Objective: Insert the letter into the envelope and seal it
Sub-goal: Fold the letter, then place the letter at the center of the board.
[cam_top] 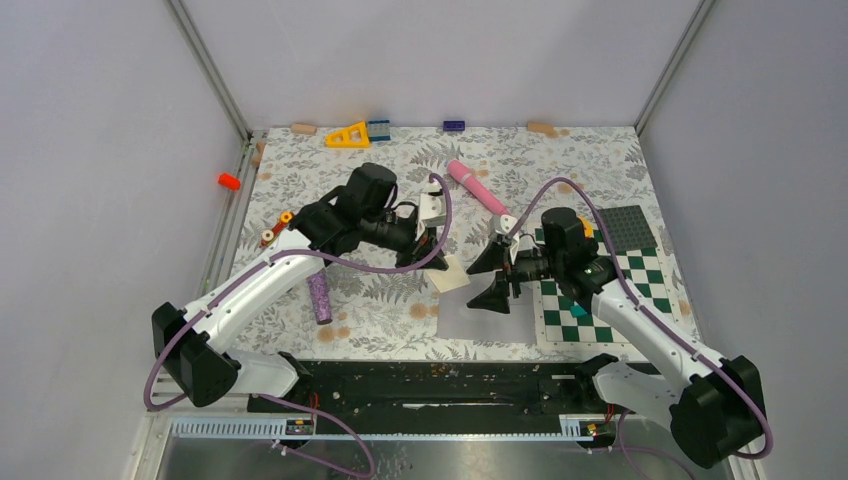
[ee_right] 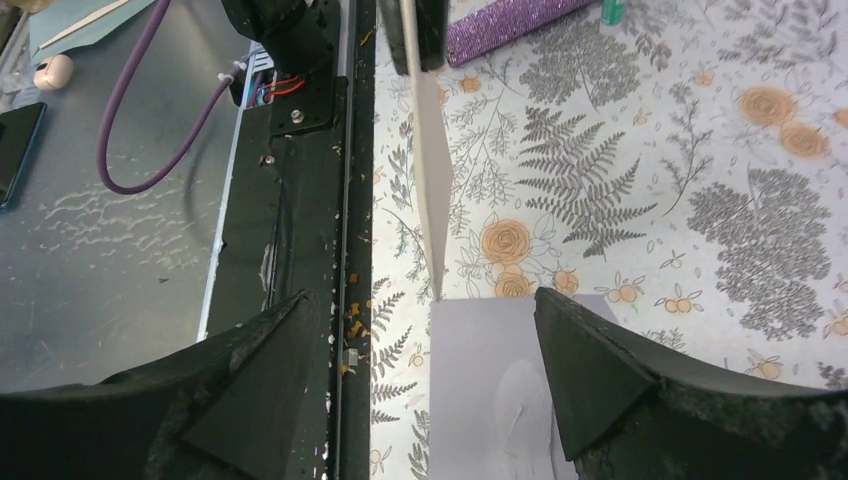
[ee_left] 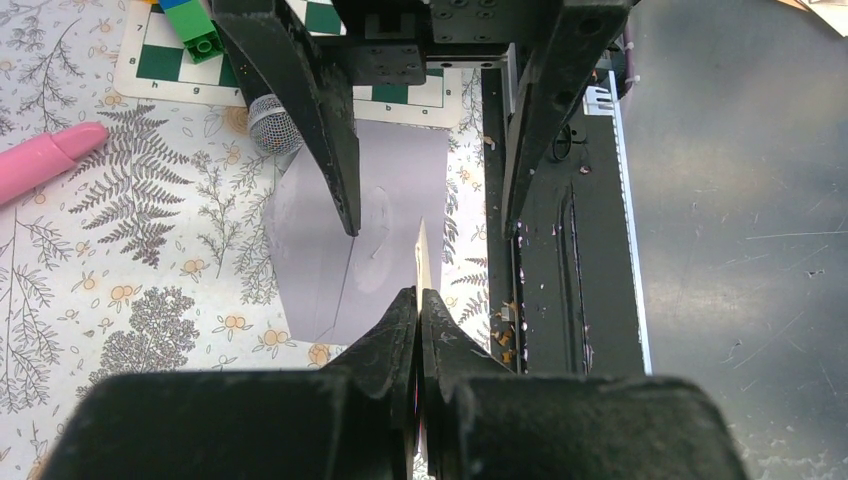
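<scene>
Left wrist view: left gripper (ee_left: 420,296) pinched shut on the letter (ee_left: 423,262), edge-on above the envelope (ee_left: 400,170) lying flat on the table (ee_left: 150,250), right gripper (cam_top: 490,280) spread wide, empty, over the envelope; both papers look light and floppy, so pinch them by an edge.

Robot lab cell: grey panel walls (cam_top: 90,150), bench-bolted arms (cam_top: 250,282).

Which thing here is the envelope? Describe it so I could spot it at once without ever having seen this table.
Look at the flower-printed tablecloth, near its front edge between the two arms. Just left of the green-and-white checkerboard mat lies the pale grey-lavender paper envelope. It is the only plain, flat, unpatterned rectangle there; the cream paper sheet nearby is smaller.
</scene>
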Tool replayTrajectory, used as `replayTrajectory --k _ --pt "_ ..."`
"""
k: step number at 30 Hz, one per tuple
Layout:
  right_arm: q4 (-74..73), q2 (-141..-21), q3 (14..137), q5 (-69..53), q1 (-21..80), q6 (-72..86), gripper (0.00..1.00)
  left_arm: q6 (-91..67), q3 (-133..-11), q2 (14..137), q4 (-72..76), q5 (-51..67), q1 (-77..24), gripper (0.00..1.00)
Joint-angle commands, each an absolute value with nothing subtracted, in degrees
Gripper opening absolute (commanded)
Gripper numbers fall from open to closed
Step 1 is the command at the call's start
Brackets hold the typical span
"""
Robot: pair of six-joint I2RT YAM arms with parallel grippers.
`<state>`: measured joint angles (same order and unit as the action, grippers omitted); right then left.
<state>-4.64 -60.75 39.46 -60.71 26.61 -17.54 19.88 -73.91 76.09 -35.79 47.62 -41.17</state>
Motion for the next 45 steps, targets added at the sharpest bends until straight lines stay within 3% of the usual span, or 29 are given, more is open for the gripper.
replayTrajectory --k 1,9,14,18,22,23,24,27,32,35,37,45 --pt "-1.49 -57.30 41.18 -59.16 26.68 -16.17 0.87 20.04 -74.65 74.99 -31.56 50.32 -40.98 0.00" --pt "12.26 -58.98 38.69 -59.09 26.63 -4.09 0.85 19.78 -74.73 78.04 -31.20 50.09 -43.14 0.00" --pt "14.50 -60.64 38.56 -60.54 26.59 -1.08 0.77 19.78 -74.96 78.83 -31.23 49.61 -43.82 0.00" --pt "14.12 -60.79 38.60 -62.63 26.63 -1.15 0.51 19.78 -74.95 78.67 -31.23 49.32 -43.81 0.00" --pt "12.98 -60.88 38.81 -63.64 26.63 -2.01 0.10 19.61 -74.83 78.67 -31.05 49.11 -43.85 0.01" --pt "12.55 -60.86 38.96 -63.72 26.63 -2.36 0.01 19.60 -74.85 78.66 -30.98 48.93 -43.81 0.04" --pt "12.23 -60.89 38.96 -63.72 26.63 -2.57 0.00 19.52 -74.84 78.59 -30.94 48.85 -43.85 0.10" --pt "10.59 -60.67 39.20 -62.78 26.63 -4.15 0.00 19.49 -74.86 78.12 -30.90 48.38 -43.85 0.37" --pt "7.83 -60.19 39.81 -60.86 25.88 -6.08 0.00 19.35 -74.88 76.18 -30.85 48.63 -42.68 0.59" --pt "5.95 -60.35 40.83 -59.92 24.69 -5.89 0.00 19.05 -74.60 74.86 -30.51 48.27 -41.30 0.84" --pt "3.28 -60.80 42.01 -59.22 23.21 -6.33 0.00 18.82 -73.91 73.51 -29.94 47.82 -39.82 0.96" --pt "-16.90 -63.39 50.83 -50.02 13.41 -13.11 0.00 19.08 -71.00 68.39 -27.37 47.05 -31.44 0.99"
